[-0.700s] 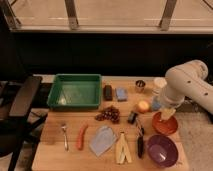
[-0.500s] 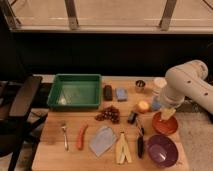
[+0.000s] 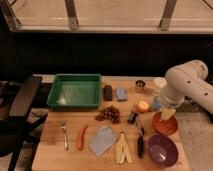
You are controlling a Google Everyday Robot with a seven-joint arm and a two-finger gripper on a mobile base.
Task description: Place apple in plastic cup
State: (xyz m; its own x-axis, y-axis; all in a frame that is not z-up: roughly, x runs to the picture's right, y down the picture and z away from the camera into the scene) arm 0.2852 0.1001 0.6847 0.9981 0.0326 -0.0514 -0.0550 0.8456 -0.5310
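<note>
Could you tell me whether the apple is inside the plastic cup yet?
Out: the apple rests on the table beside the plastic cup, not in it. The pincer hangs over the orange bowl, close to both.

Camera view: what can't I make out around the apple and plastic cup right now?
- Plastic cup: camera view, mostly hidden behind the arm; its opening does not show.
- Hand: hangs over the orange bowl, right of the apple; whether it holds anything cannot be told.
- Arm: the right edge cuts off its far end.
</note>
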